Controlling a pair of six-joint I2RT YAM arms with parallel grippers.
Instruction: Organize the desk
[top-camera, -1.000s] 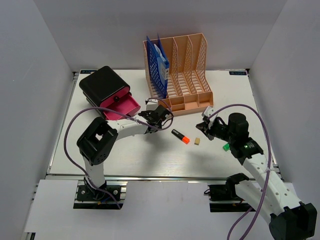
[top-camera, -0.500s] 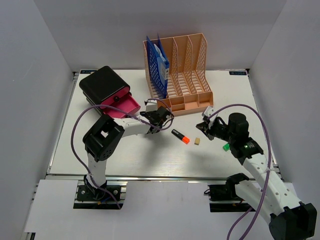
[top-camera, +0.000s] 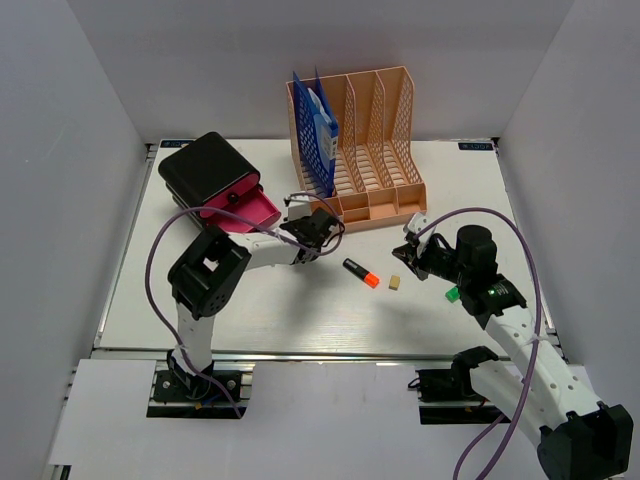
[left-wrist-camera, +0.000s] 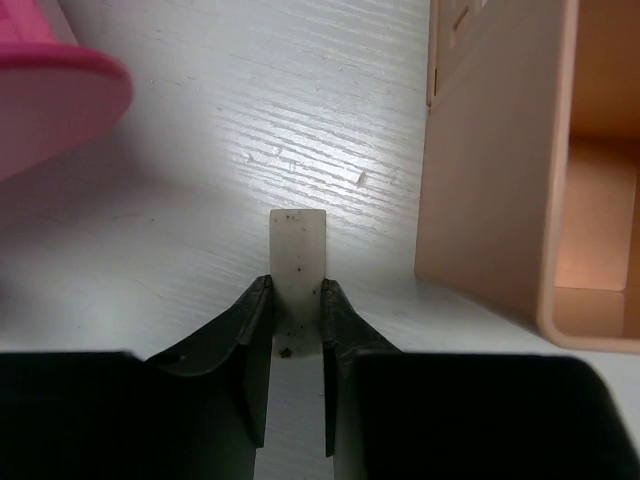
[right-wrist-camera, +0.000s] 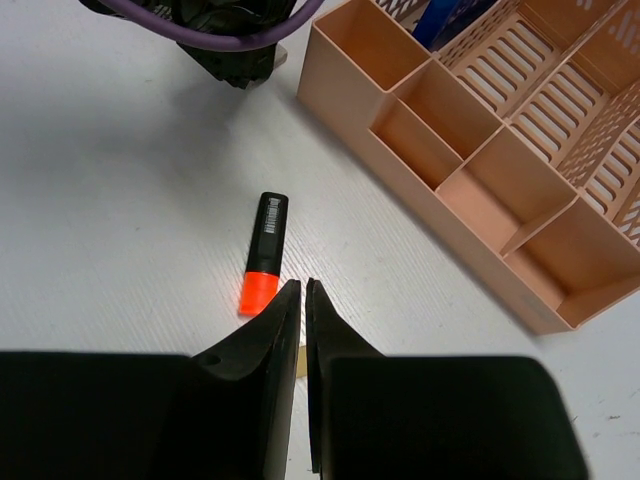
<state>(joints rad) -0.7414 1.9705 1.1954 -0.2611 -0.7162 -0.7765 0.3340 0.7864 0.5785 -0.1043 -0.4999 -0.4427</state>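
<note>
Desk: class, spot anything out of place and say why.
An orange-capped highlighter and a small beige block lie loose on the desk, outside the peach rack; the pink drawer stands open; the left gripper pinches a white strip.

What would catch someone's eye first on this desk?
The peach file rack at the back of the desk, blue folders in its leftmost slot, and the black box at far left with its pink drawer pulled open. An orange-tipped highlighter lies in the middle, and the left gripper has its jaws pinched on a white strip beside the rack.

Top camera looks down; wrist cameras skim desk.
</note>
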